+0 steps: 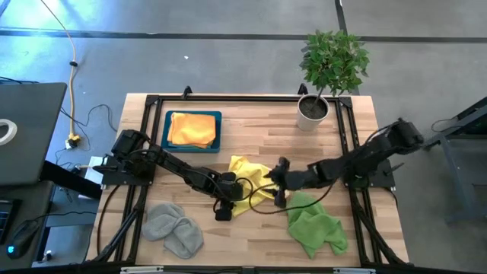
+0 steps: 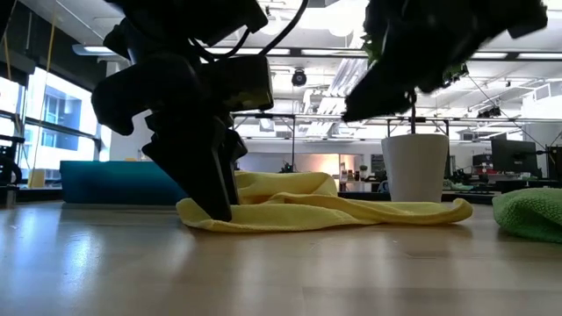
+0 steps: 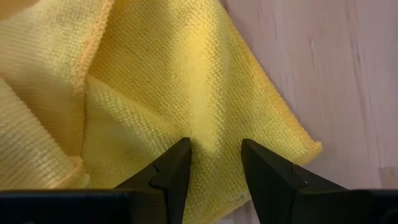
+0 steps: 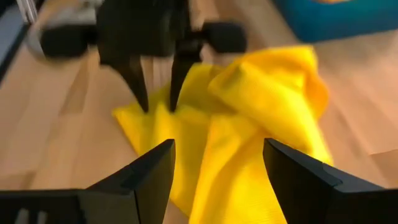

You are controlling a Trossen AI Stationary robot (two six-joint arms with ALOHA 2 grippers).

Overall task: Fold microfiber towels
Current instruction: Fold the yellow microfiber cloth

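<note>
Your teal tray [image 1: 218,129] sits upper left of centre in the high view, holding a folded orange towel [image 1: 190,128]; the crumpled yellow towel [image 1: 245,179] lies mid-frame; your left gripper [image 1: 224,204] stands narrowly parted on its lower-left edge; your right gripper [image 1: 280,183] hovers part open at its right side; grey towels [image 1: 172,226] lie lower left, green towels [image 1: 316,225] lower right.

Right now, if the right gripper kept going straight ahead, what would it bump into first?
Most likely the yellow towel, which lies bunched directly ahead between its open fingers. The left gripper stands beyond, at the towel's far edge; depth is hard to judge.
</note>
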